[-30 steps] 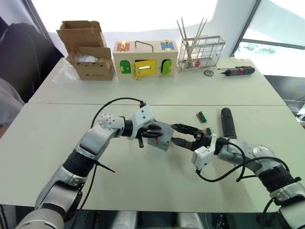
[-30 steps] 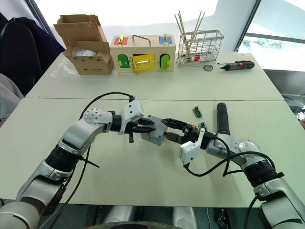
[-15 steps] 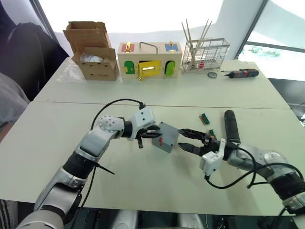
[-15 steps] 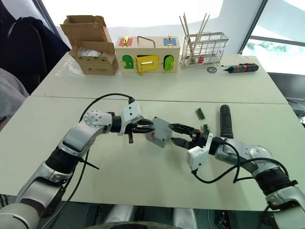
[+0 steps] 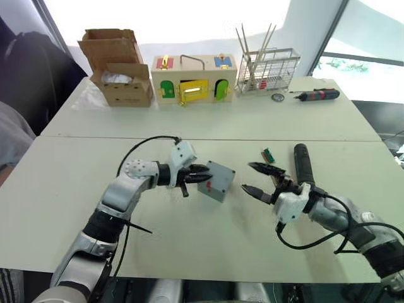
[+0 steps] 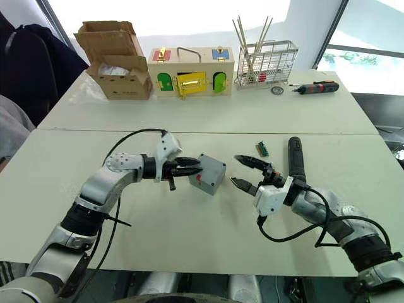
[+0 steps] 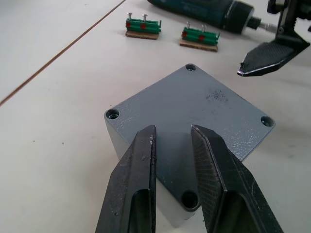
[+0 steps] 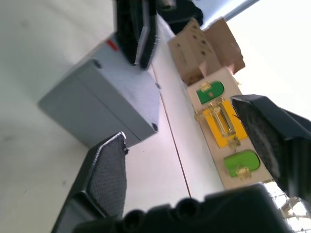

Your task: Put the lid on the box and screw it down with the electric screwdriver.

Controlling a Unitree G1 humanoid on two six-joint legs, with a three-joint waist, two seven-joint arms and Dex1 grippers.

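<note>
The grey box (image 5: 216, 181) stands on the table with the lid (image 7: 194, 104) on top, its corner screw holes showing. A small red mark (image 6: 199, 178) is on the box's side. My left gripper (image 7: 172, 130) hovers over the lid's near corner, open by a narrow gap with nothing between its fingers. To the right of the box, apart from it, my right gripper (image 5: 252, 177) is open wide. The black electric screwdriver (image 5: 303, 163) lies on the table just beyond the right gripper.
Two green screw holders (image 5: 267, 153) lie beside the electric screwdriver. At the table's far edge stand a cardboard box (image 5: 120, 66), a wooden box with coloured doors (image 5: 192, 79), a wire basket (image 5: 266, 71) and a red-and-black screwdriver (image 5: 315, 95). A person's grey sleeve (image 5: 9, 139) is at the left.
The box still rests on the table. My right gripper has pulled back to the right. My left gripper is still close to the box.
</note>
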